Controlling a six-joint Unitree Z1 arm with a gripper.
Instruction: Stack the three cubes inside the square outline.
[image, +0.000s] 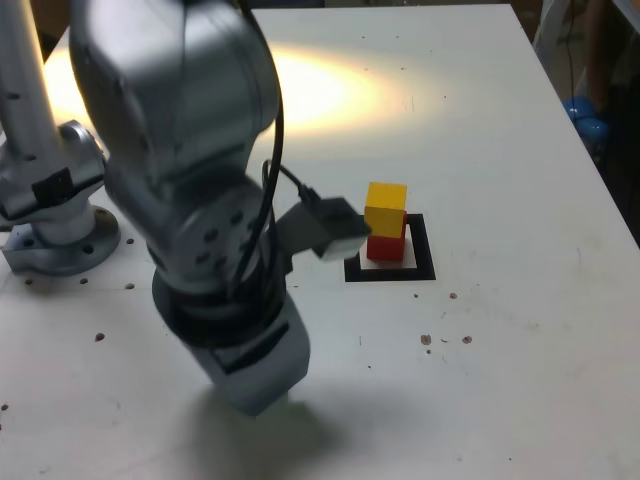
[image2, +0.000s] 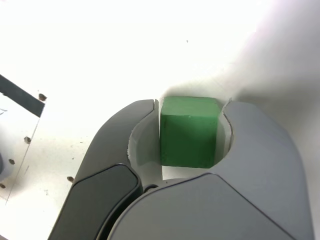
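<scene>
Warm glare across tabletop — arm blurred, soft shadow beneath, wrist view overexposed

Right of centre in the exterior view, the block is yellow, the lower block red, the outline black; centrally in the wrist view, the cube is green.

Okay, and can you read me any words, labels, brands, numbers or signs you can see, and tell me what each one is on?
There are none that I can read: no lettering or numbers show on the green cube, the yellow cube, the red cube, the black square outline or the arm.
</scene>
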